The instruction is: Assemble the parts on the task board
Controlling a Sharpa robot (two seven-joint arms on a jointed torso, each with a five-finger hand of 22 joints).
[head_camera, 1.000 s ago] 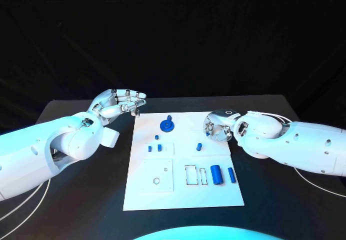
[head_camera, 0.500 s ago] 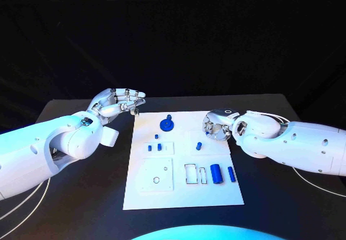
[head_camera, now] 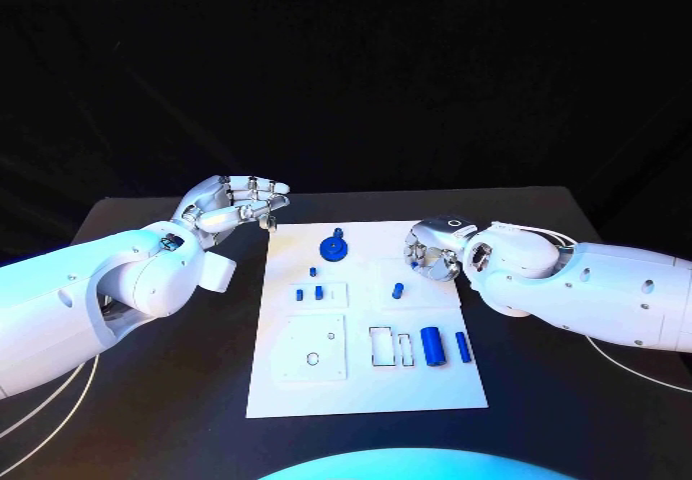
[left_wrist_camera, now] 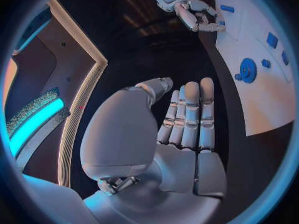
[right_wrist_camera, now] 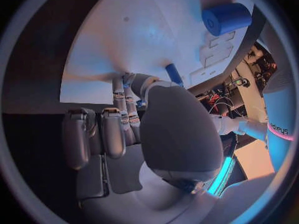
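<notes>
- We see the black table [head_camera: 173,400] with the white task board [head_camera: 368,385] lying in its middle, long side running away from us.
- Our left hand [head_camera: 234,205] hovers over the table just off the board's far left corner; its fingers stand straight and side by side, palm bare, holding nothing.
- Our right hand [head_camera: 437,252] sits over the board's far right edge, fingers curled in; they pinch a small blue peg.
- A large blue cylinder [head_camera: 431,349] lies near the board's right side, a slimmer blue pin [head_camera: 463,348] just beside it.
- A blue gear [head_camera: 335,249] sits near the far edge.
- Small blue parts: one peg [head_camera: 398,292] near the right hand, another [head_camera: 315,272] below the gear, two [head_camera: 309,295] in a recessed frame.
</notes>
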